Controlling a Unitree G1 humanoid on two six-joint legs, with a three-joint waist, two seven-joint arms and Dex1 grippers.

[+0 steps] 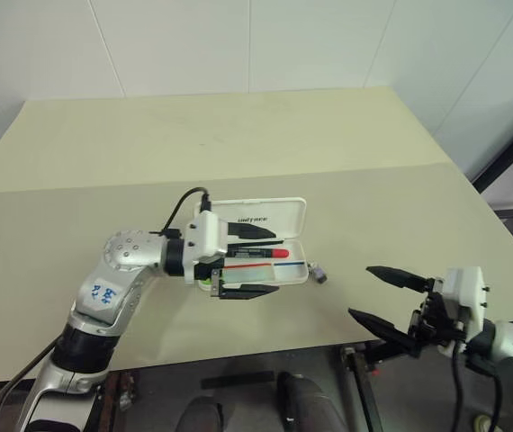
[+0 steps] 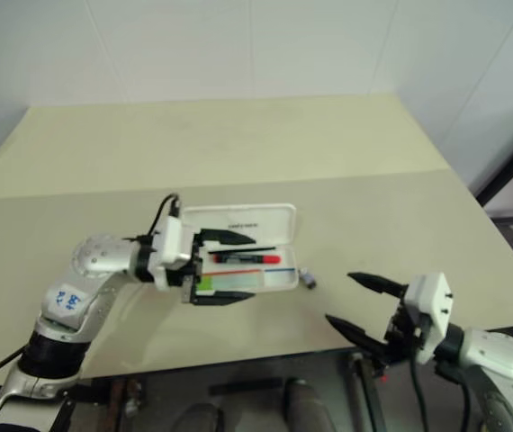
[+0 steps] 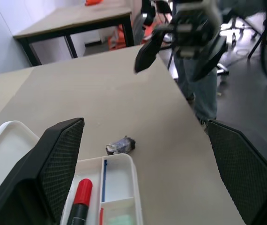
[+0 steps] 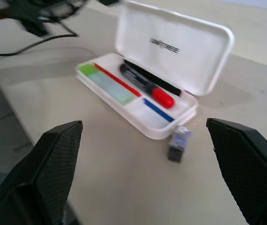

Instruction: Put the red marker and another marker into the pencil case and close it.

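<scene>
Pencil case (image 4: 171, 51) lies open on the beige surface (image 1: 238, 144), near its front edge, roughly centre. Lid is up on the far side w/ dark lettering on its inner face; tray is toward the near side.

Red marker (image 4: 146, 86) lies in the far long compartment of the tray, red cap pointing right. A thin red line and a blue line run along the tray divider. The light-green flat piece (image 4: 87, 69) sits at the left end of the near compartment, next to a pale green-tinted panel in the tray floor; can't tell more about it.

Small grey block (image 1: 318, 273) rests on the surface just beside the case's right end, apart from it.

Left gripper (image 1: 249, 261) hovers over the left half of the case, pointing right, jaws spread wide, one finger over the lid side and one past the near rim; nothing held.

Right gripper (image 1: 381, 297) is well to the right of the case, around the surface's near edge, pointing left toward it, jaws fully apart, empty.
</scene>
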